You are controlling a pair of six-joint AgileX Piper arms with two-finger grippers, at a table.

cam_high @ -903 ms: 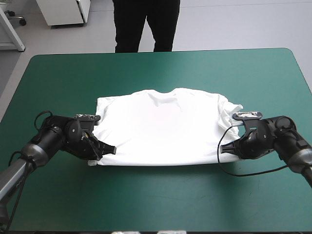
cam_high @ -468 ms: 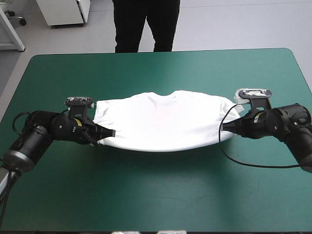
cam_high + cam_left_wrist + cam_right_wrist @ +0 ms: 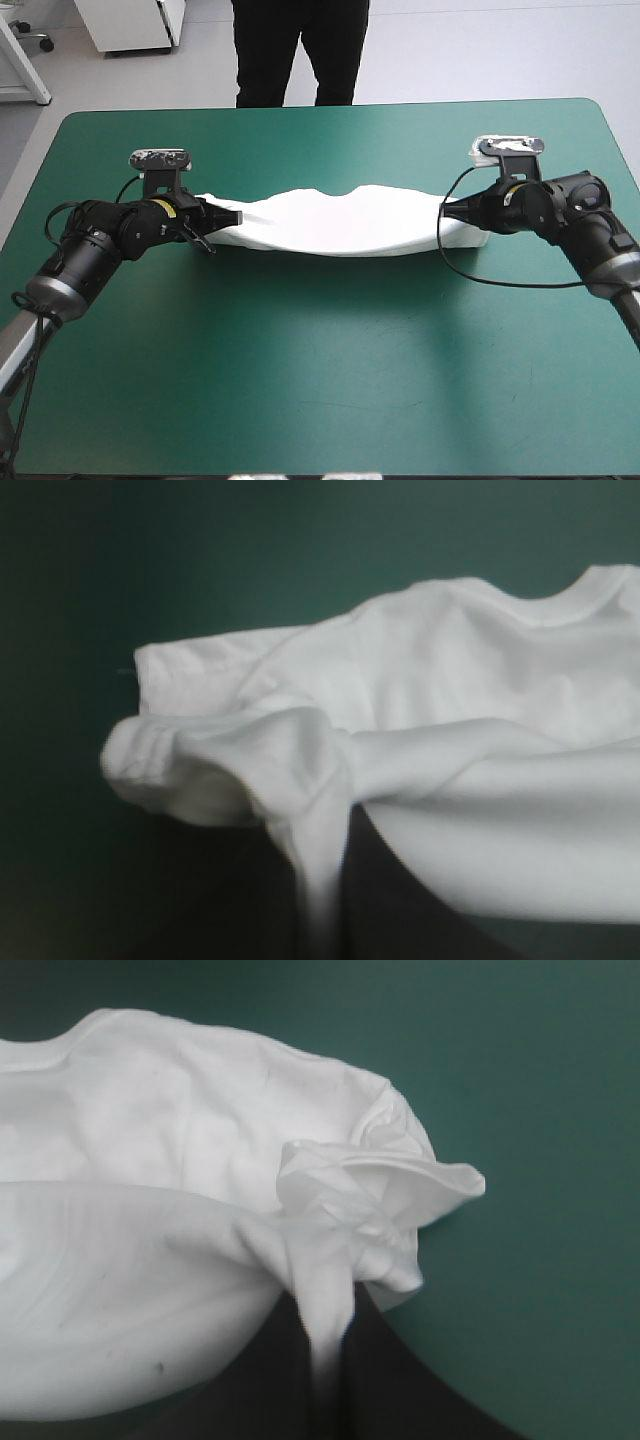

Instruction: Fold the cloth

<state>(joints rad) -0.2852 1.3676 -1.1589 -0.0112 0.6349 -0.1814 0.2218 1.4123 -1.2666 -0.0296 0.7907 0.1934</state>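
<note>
High view, teal-green table (image 3: 320, 380), T-shirt (image 3: 340, 222) stretched across, left fingers (image 3: 222, 217) and right fingers (image 3: 455, 210) clamping its ends.

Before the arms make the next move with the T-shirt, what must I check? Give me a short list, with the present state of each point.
1. Grip of left claw on T-shirt: ok, shut on the cloth.
2. Grip of right claw on T-shirt: ok, shut on the cloth.
3. Both claws about level across the table: ok.
4. T-shirt inside the table's edges: ok.
5. Lifted edge lined up with the collar side: cannot tell.
</note>
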